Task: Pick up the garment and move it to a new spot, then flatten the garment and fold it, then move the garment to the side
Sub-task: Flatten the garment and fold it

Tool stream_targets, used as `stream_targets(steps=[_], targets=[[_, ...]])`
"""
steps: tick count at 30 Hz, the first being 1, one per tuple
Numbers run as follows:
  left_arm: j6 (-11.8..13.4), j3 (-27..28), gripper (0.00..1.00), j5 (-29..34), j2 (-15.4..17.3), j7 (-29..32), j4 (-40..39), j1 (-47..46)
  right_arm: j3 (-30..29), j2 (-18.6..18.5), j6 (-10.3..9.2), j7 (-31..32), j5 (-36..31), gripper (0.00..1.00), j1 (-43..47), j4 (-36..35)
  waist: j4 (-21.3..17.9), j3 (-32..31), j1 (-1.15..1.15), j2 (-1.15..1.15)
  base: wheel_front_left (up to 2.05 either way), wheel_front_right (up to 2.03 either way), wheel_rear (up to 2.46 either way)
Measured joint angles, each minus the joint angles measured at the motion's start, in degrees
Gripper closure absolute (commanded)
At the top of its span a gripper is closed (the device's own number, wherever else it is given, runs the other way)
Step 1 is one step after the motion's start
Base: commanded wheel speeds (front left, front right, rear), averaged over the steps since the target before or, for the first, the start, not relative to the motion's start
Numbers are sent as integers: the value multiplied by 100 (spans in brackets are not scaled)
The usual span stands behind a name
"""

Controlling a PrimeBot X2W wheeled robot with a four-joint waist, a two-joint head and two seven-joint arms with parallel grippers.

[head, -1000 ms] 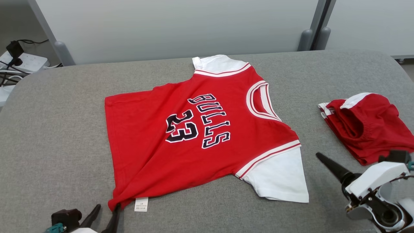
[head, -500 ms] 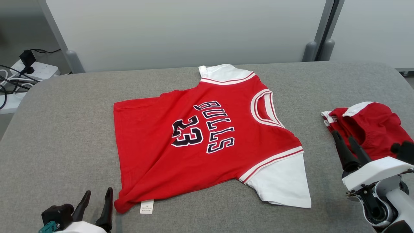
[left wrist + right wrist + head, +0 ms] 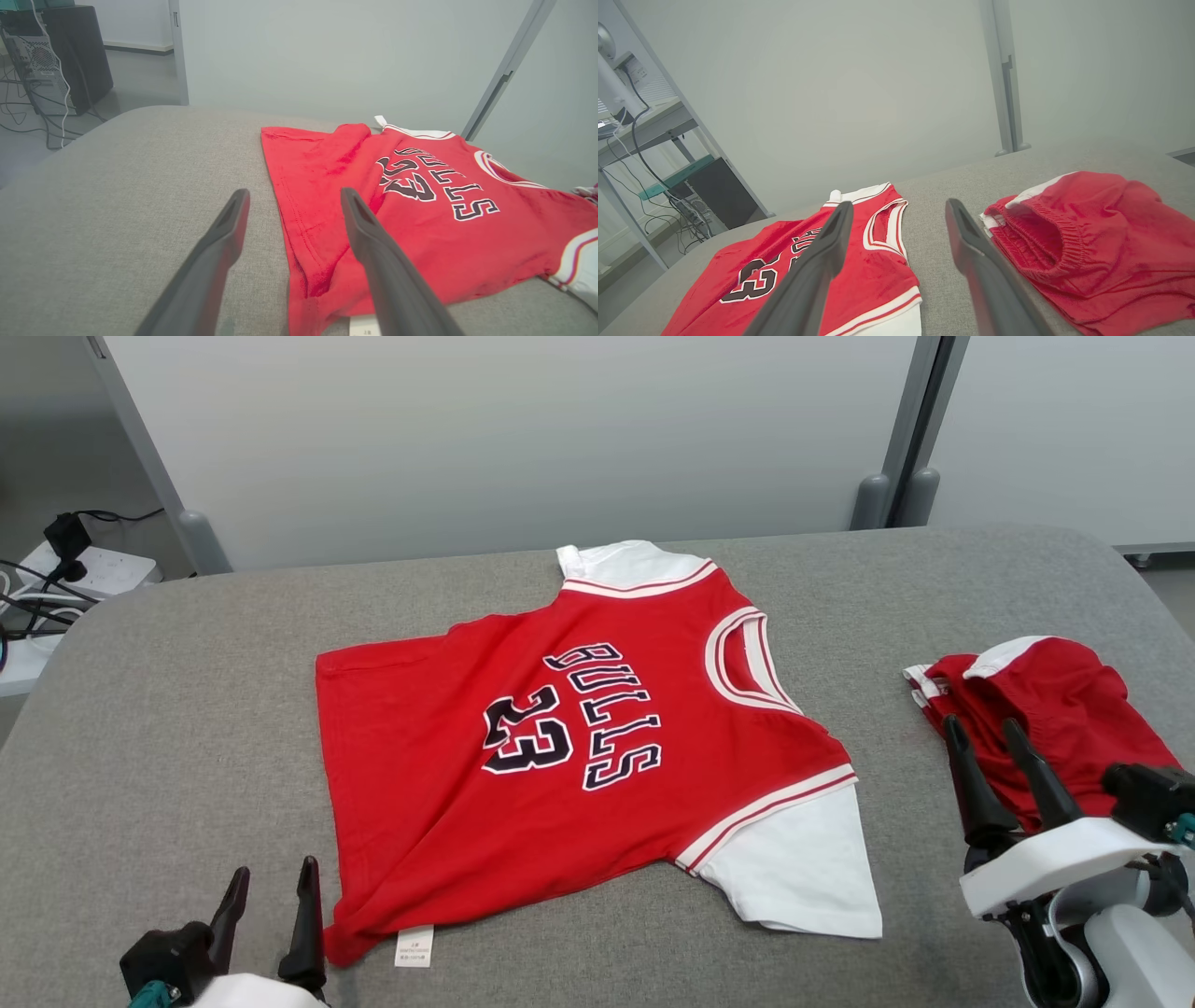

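The garment [image 3: 560, 756] is a red jersey with white sleeves and "BULLS 23" on it, spread nearly flat in the middle of the grey padded table [image 3: 187, 709]. It also lies ahead in the left wrist view [image 3: 420, 219] and the right wrist view [image 3: 794, 275]. My left gripper [image 3: 274, 882] stands open at the table's front left, just beside the jersey's near hem corner, holding nothing. My right gripper [image 3: 982, 730] stands open at the right, lifted off the table, its fingers over the near edge of the folded red shorts [image 3: 1055, 709].
The folded red shorts [image 3: 1087, 247] with white trim sit at the table's right side. A power strip with cables [image 3: 65, 569] lies beyond the table's left end. A pale wall and a grey post [image 3: 896, 476] stand behind the table.
The left gripper has risen from beside the jersey's hem corner. The right gripper has turned from sideways to pointing forward by the shorts. The head camera has shifted.
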Motion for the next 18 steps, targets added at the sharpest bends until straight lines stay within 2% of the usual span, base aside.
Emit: stream_targets(steps=[7,14,18], targets=[[0,77,0,301,-91,1,-165,349,-258,286,0,0,-492,0,428,-214,-9,-91,0,0,0,0,0],[2,36,0,383,-103,0,-167,444,-324,350,0,0,-1005,0,700,-357,9,-132,0,0,0,0,0],[92,-34,0,385,-102,1,-218,447,-356,497,0,0,-1291,0,837,-427,16,-139,0,0,0,0,0]])
